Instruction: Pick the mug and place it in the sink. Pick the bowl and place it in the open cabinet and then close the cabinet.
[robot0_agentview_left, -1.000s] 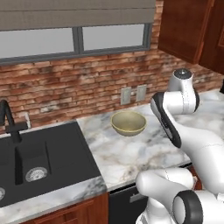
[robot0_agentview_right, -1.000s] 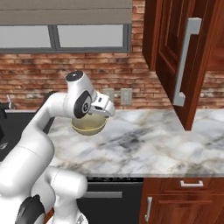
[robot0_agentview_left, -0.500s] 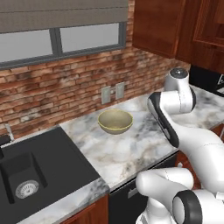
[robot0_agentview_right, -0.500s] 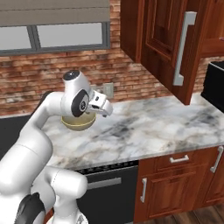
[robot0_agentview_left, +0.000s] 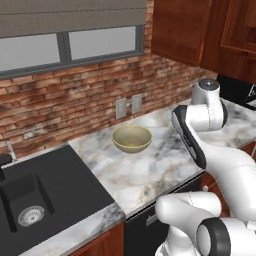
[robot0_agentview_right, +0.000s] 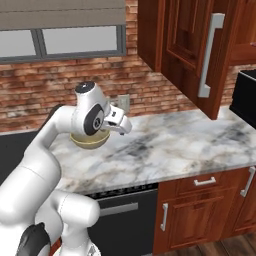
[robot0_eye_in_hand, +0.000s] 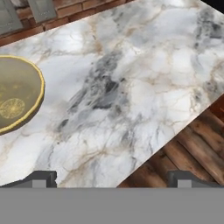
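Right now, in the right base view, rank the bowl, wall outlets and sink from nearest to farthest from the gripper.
From the gripper:
1. bowl, just to its left on the counter
2. wall outlets, behind on the brick wall
3. sink, far left

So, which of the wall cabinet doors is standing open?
The door with the long silver bar handle; it swings out over the marble counter, while the others lie flat.

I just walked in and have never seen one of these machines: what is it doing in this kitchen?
A white robot arm is working at a marble counter. Its gripper is open and holds nothing, hanging above bare marble. An olive bowl sits upright on the counter beside it, not touched. The black sink lies further left, and a wooden wall cabinet stands with its door open on the right.
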